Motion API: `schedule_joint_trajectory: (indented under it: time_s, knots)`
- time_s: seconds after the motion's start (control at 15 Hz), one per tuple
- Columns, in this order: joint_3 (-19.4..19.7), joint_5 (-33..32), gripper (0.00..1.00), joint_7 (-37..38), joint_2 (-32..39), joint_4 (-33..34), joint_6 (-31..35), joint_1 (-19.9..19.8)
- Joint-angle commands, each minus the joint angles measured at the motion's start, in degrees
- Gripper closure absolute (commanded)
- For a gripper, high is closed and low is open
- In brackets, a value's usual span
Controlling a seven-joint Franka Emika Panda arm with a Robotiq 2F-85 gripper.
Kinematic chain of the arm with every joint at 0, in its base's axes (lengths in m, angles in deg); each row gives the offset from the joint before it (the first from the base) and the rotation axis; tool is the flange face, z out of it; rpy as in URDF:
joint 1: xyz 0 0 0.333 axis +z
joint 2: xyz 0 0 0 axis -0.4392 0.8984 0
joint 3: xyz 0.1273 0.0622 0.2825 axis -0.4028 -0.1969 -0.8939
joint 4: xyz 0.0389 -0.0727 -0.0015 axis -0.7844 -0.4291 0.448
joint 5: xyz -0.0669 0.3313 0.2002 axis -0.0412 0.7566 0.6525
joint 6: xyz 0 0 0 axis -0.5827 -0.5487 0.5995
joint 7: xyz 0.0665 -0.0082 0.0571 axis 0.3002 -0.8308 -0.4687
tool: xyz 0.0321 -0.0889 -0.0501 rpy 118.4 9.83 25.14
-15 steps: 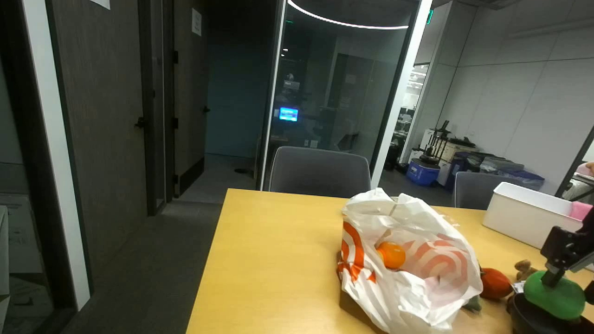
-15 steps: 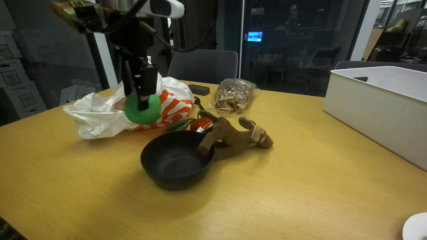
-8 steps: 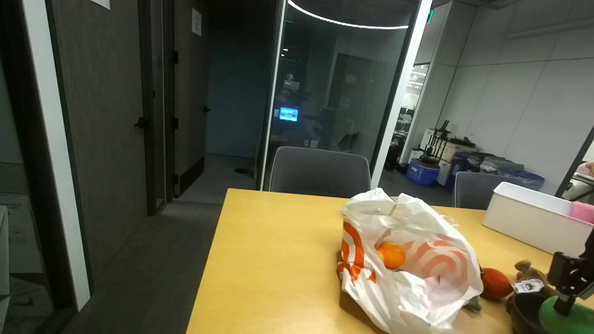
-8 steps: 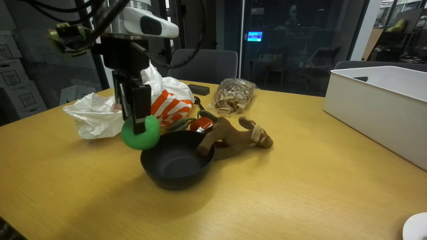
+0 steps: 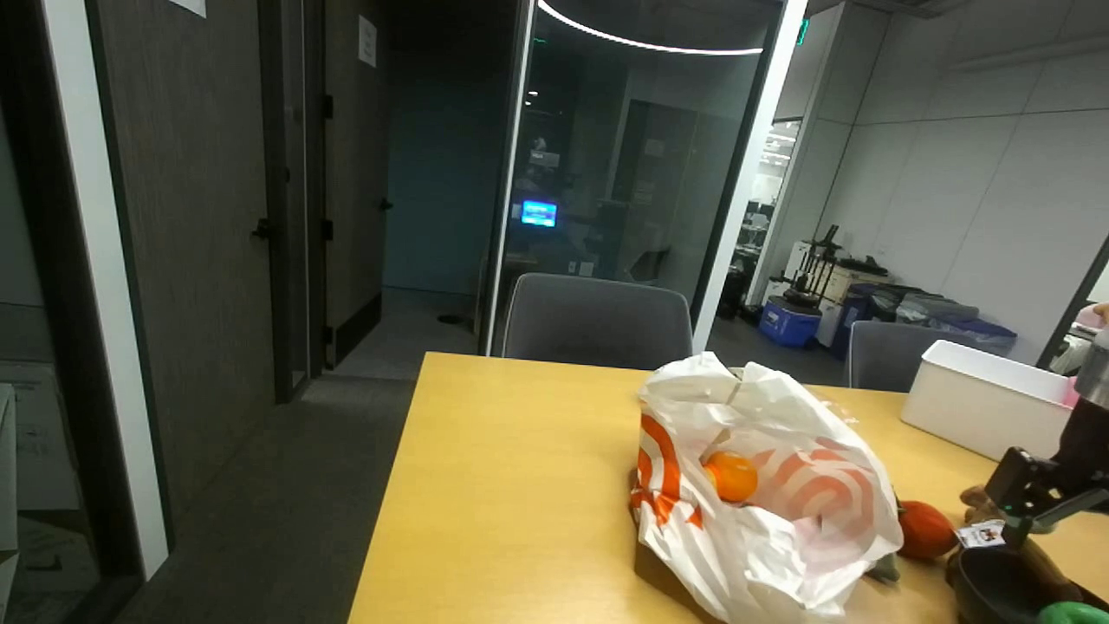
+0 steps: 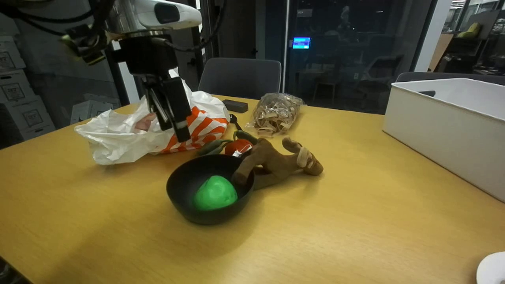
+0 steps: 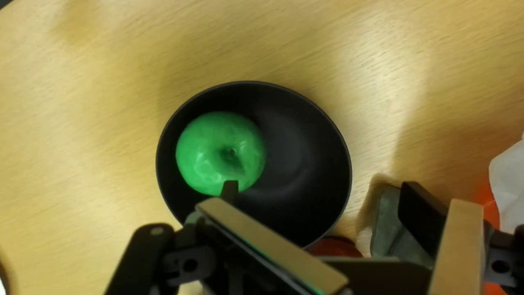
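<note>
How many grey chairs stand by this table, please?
2 in both exterior views: one chair beyond the table's far edge, another chair partly behind the white box. Others may be hidden.

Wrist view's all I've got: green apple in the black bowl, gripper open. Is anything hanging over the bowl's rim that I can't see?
Observer: Yes. In an exterior view, a brown plush animal has one leg over the rim of the black bowl.
Operator: One finger overlaps the green apple in my picture. Touching?
Observer: No. In an exterior view, a gap shows between them.
Operator: And the white patch at my right edge?
Observer: A white plastic bag, mouth open, with a rounded orange-coloured object inside.
</note>
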Motion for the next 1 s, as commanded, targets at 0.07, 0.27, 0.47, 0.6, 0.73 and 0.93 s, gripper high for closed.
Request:
schedule_joint_trajectory:
  time_s: [0.07, 0.27, 0.47, 0.6, 0.73, 0.93]
  knots:
    - [-0.2, 2.9, 0.00, -5.1, -3.4, 0.5, 5.1, 4.0]
    - [0.0, 7.6, 0.00, -10.5, -2.2, 3.6, 7.2, 8.1]
    - [-0.7, 12.3, 0.00, -15.2, 3.1, 8.8, 11.4, 12.6]
    - [-1.0, 15.8, 0.00, -17.8, 8.0, 12.8, 12.6, 15.4]
    - [-1.1, 19.8, 0.00, -20.1, 12.7, 16.5, 13.4, 17.7]
    - [-1.1, 25.8, 0.00, -23.9, 19.8, 22.6, 9.4, 19.2]
